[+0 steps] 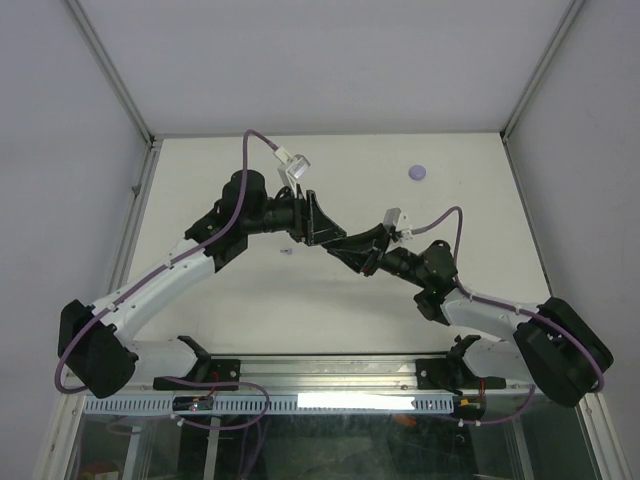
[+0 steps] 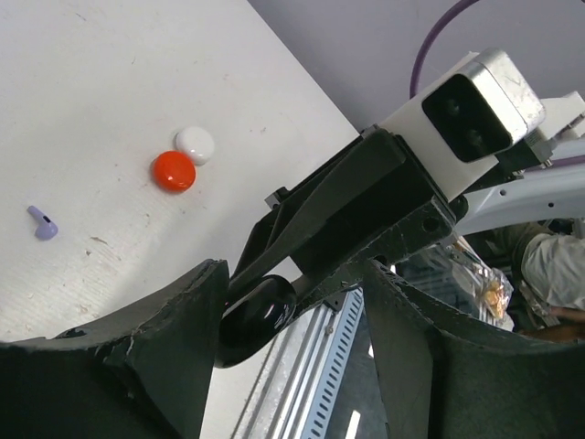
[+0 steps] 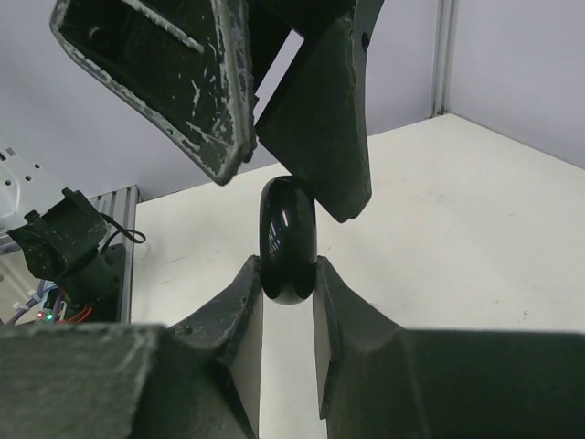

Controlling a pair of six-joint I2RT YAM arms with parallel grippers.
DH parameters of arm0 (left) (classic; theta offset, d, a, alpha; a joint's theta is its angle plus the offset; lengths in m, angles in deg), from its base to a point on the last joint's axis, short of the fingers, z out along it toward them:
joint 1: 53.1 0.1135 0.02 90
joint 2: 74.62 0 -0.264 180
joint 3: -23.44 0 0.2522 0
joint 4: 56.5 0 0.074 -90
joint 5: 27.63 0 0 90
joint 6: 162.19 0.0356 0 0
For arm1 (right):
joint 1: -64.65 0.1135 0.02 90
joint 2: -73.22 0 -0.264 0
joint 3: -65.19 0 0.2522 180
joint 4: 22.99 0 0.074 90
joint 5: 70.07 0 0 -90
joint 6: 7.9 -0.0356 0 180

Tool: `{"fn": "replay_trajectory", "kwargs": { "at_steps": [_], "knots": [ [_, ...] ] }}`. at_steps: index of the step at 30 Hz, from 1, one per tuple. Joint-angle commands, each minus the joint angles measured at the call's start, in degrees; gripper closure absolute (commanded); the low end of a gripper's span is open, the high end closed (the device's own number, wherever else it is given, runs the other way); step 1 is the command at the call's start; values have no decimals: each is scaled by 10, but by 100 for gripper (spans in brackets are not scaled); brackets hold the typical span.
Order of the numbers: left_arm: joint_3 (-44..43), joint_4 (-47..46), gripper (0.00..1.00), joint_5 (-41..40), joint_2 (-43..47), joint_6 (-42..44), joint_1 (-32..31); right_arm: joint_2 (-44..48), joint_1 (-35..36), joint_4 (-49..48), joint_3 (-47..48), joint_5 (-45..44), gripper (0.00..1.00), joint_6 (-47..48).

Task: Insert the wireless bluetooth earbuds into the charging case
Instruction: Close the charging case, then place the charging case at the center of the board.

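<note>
Right wrist view: right gripper [image 3: 288, 272] pinches the black charging case [image 3: 288, 240] edge-on (its inside is hidden). Left gripper [image 2: 294, 274] gapes around it, empty. Purple earbud [image 2: 41, 222] lies on table [image 2: 110, 82].

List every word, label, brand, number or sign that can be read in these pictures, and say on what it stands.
No text can be read anywhere.
The glossy black object, the red disc, the white disc, the purple earbud and the white camera housing bear no visible words, numbers or signs.
</note>
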State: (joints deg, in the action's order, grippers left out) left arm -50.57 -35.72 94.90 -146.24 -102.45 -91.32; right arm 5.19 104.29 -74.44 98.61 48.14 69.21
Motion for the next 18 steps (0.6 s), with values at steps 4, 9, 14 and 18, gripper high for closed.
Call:
{"fn": "replay_trajectory", "kwargs": {
  "at_steps": [4,9,14,18],
  "knots": [
    [4,-39,39,34,37,7,1,1,-7,32,35,12,100,-25],
    [-8,35,36,-60,54,44,4,44,-17,154,37,0,100,-30],
    [-13,121,29,-250,91,80,7,95,-33,329,48,-87,100,-41],
    [-11,177,20,-368,119,96,16,118,-53,456,62,-119,100,-62]
  ]
}}
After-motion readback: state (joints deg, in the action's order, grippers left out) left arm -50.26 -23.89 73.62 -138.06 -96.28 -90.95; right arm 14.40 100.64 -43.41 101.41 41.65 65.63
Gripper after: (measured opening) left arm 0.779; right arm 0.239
